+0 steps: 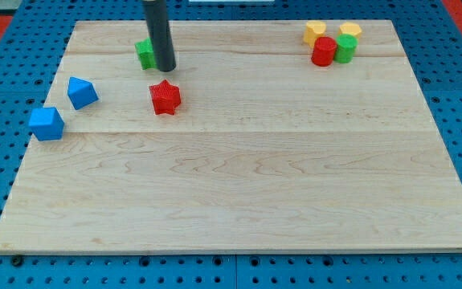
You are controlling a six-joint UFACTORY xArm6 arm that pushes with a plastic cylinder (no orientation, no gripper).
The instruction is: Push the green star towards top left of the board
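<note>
Wooden board [239, 185] lay on a blue perforated base. My tip [165, 67] rested against the right side of the green star [145, 54], partly hiding it; being a bare rod, it gripped nothing. That star sat in the upper left of the frame, near the top edge but short of the corner. Judged: task well advanced, a short push leftward remained. Open board lay between star and corner. 1 red star [165, 97] sat just below the tip; 2 blue blocks [82, 92] [47, 124] lay lower left, clear of the path.
</note>
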